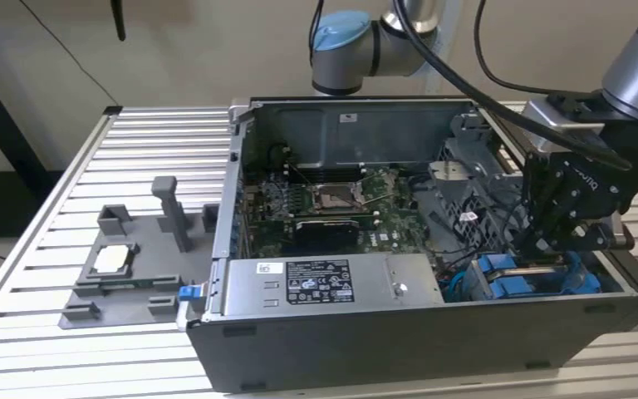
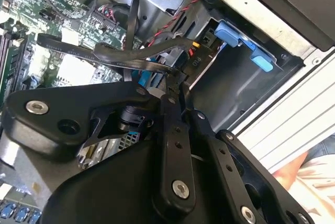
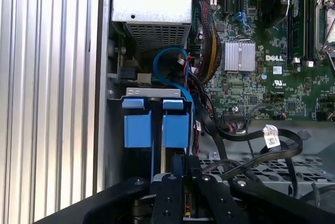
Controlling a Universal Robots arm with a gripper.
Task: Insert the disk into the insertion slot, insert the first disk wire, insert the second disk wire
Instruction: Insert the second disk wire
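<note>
A ribbed metal table (image 1: 42,249) carried one open computer case (image 1: 430,332), with a grey fixture (image 1: 130,274) beside it. Your one gripper (image 3: 175,164) hung low over the insertion slot (image 1: 535,278), fingers pressed together on what looked like a flat dark cable (image 2: 141,59). The disk (image 3: 157,124) sat seated, two blue tabs showing. You did best keeping the plug square, pressing gently.
</note>
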